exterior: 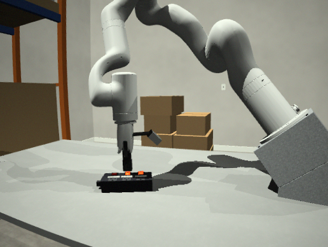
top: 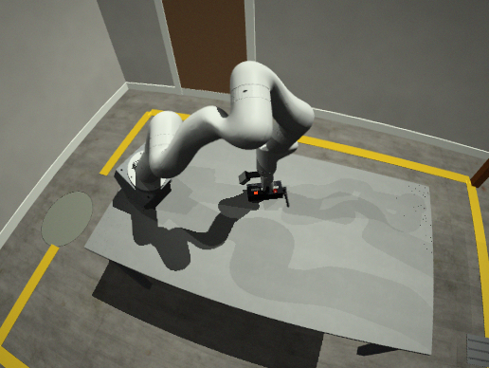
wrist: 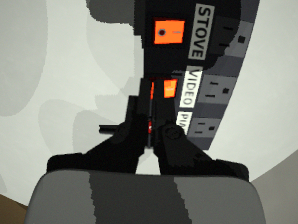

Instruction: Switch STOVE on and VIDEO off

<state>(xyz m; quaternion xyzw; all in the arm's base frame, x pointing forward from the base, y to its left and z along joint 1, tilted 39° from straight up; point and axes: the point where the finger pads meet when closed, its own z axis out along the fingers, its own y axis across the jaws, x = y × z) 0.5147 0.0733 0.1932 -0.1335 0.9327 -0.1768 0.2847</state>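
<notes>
The black power strip [top: 260, 196] [exterior: 127, 185] lies flat on the grey table [top: 332, 285] [exterior: 191, 216], right way up. In the wrist view its STOVE switch [wrist: 169, 31] glows orange at the far end, and the VIDEO switch [wrist: 170, 87] beside it also shows orange. The third switch is hidden behind my fingers. My gripper [top: 266, 187] [exterior: 127, 167] [wrist: 151, 94] is shut and empty. It points straight down, with its tips just above the middle of the strip. I cannot tell whether they touch it.
The arm's base [exterior: 295, 159] [top: 142, 182] stands at the middle of one end of the table. Stacked cardboard boxes [exterior: 176, 124] and an orange shelf rack [exterior: 61, 70] stand off the table. The wrist camera [exterior: 154, 137] sticks out beside the gripper.
</notes>
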